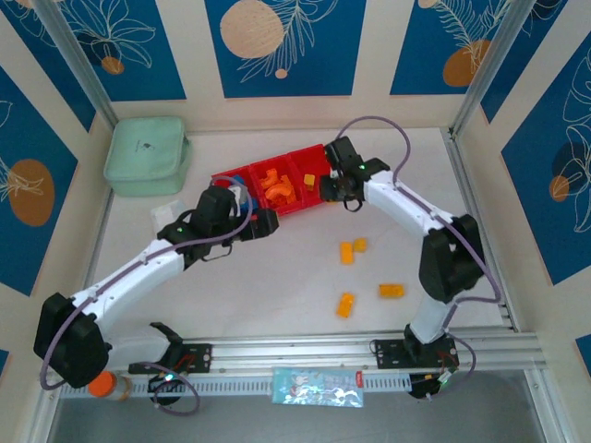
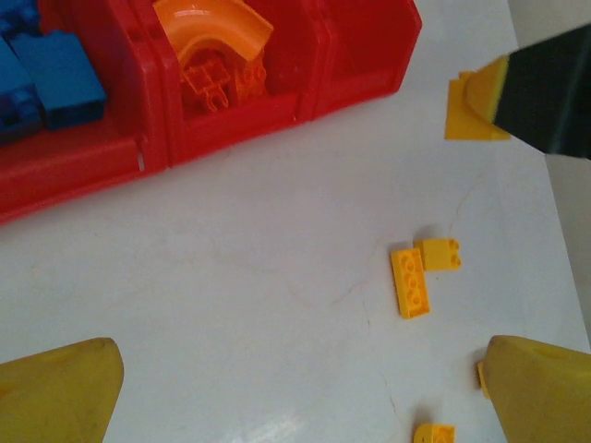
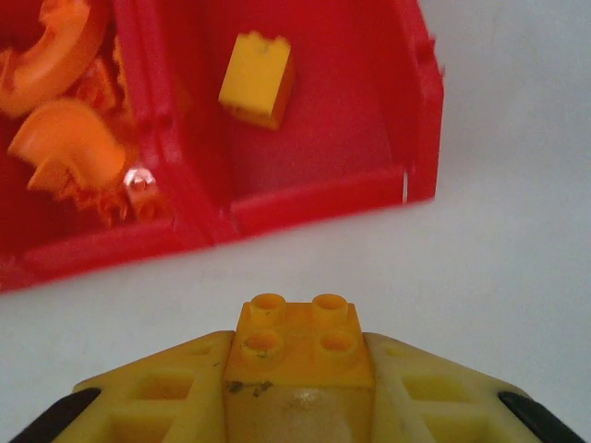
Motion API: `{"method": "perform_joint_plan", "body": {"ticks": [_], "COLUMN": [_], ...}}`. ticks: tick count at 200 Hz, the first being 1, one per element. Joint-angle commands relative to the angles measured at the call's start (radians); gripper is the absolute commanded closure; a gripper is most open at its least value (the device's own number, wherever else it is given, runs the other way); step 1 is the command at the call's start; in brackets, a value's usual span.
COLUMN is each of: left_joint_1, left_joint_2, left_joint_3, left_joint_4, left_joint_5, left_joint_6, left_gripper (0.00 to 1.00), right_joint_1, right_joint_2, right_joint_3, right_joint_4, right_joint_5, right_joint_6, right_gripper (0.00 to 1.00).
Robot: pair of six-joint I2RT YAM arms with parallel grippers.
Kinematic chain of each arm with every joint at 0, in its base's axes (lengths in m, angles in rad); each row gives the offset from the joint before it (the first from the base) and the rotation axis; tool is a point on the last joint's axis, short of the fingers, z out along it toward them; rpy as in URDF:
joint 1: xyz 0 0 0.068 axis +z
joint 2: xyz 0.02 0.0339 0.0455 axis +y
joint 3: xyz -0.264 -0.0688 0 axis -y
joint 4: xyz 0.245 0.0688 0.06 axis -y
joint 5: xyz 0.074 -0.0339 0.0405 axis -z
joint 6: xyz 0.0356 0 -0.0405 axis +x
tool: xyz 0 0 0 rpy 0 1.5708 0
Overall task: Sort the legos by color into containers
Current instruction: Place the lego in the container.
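Observation:
The red tray (image 1: 294, 205) lies at the middle back, with blue bricks (image 2: 51, 81) in its left compartment, orange arches (image 2: 217, 37) in the middle one and one yellow brick (image 3: 259, 78) in the right one. My right gripper (image 1: 331, 191) hovers just before the tray's right compartment (image 3: 323, 189), shut on a yellow four-stud brick (image 3: 300, 346). My left gripper (image 2: 300, 388) is open with nothing between its fingers (image 2: 60, 388), high over the table in front of the tray (image 2: 231, 138). Loose yellow bricks (image 1: 346, 252) (image 2: 409, 281) lie on the white table.
A mint green pouch (image 1: 146, 155) sits at the back left, with a small clear box (image 1: 168, 212) near my left arm. More yellow bricks (image 1: 391, 290) (image 1: 345, 305) lie toward the front right. An aluminium rail (image 1: 305, 351) runs along the near edge.

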Motion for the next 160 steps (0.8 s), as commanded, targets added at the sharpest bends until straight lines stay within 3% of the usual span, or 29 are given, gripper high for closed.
{"method": "perform_joint_plan", "body": {"ticks": [1, 91, 126, 160], "left_joint_1": [0.034, 0.11, 0.118, 0.122], "left_joint_2": [0.025, 0.071, 0.072, 0.078], "left_joint_3": [0.042, 0.056, 0.052, 0.06], "left_joint_4": [-0.015, -0.005, -0.008, -0.01], "left_joint_5": [0.032, 0.073, 0.074, 0.082], "left_joint_6": [0.038, 0.046, 0.047, 0.047], "left_gripper": [0.01, 0.01, 0.01, 0.01], "right_joint_1": [-0.024, -0.068, -0.067, -0.063], "right_joint_2": [0.106, 0.55, 0.576, 0.544], "right_joint_3": [0.113, 0.641, 0.651, 0.644], "right_joint_4": [-0.008, -0.16, -0.157, -0.144], "right_joint_5": [0.004, 0.056, 0.048, 0.025], "right_joint_6": [-0.054, -0.084, -0.078, -0.073], "right_gripper": [0.65, 0.64, 0.61, 0.47]}}
